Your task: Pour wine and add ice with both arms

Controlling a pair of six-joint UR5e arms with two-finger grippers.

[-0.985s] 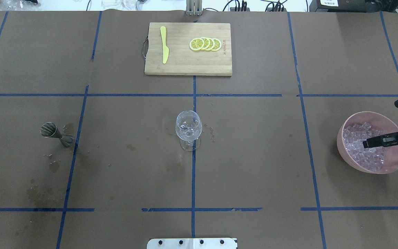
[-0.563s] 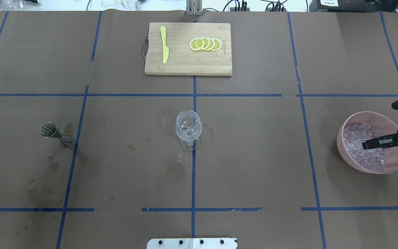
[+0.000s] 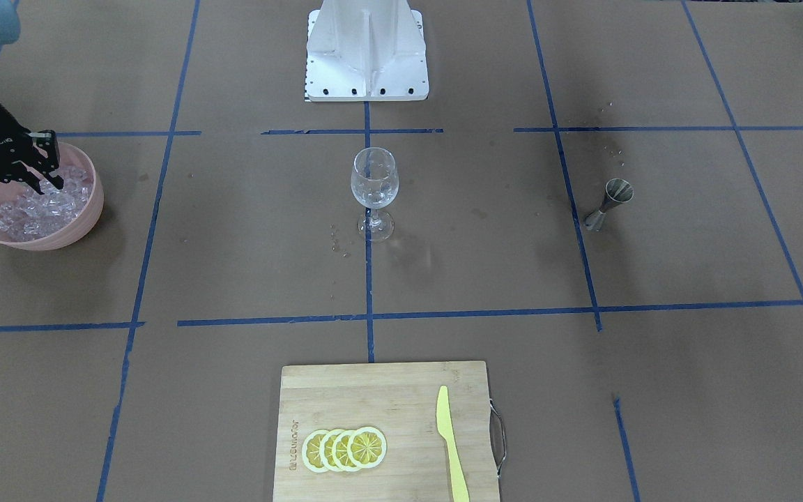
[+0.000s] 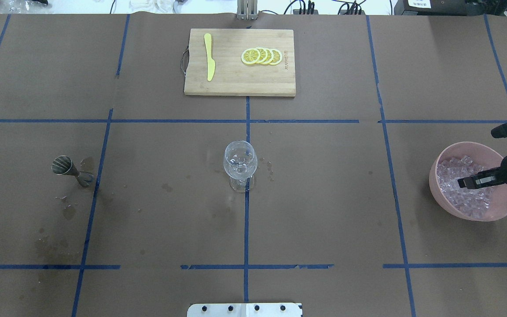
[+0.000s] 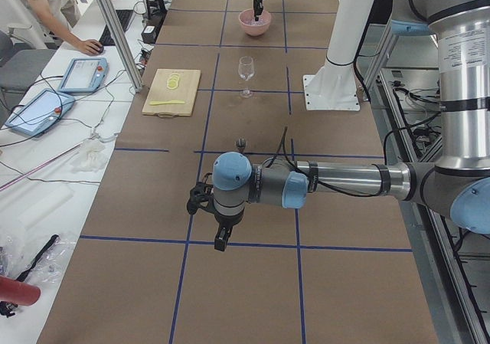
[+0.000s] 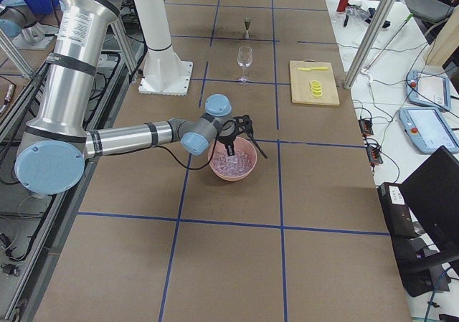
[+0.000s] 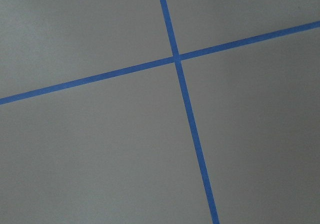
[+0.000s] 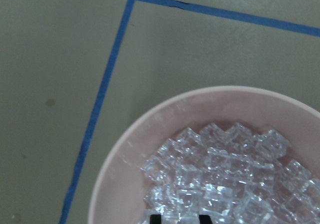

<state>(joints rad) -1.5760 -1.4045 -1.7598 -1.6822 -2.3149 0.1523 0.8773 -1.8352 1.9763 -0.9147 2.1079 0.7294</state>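
On the surface (image 4: 324,198), wine glass (image 4: 240,160) centred; jigger (image 4: 71,169) at the robot's left, bowl (image 4: 432,178) holding ice (image 4: 456,196) at its right; beyond, cutting board (image 4: 236,83) bearing knife (image 4: 209,57) left of lemon slices (image 4: 262,56).

A bamboo cutting board (image 4: 236,81) sits near one long edge of the table, with a wire handle (image 4: 184,61) on one short end. Four lemon slices (image 4: 262,56) lie overlapped in a row on it. A yellow plastic knife (image 4: 209,57) lies apart from them, nearer the handle. Blue tape (image 4: 246,220) grids the brown paper (image 4: 324,198). On the side bench are two tablets (image 5: 80,73), with a person (image 5: 46,7) leaning in beside them.
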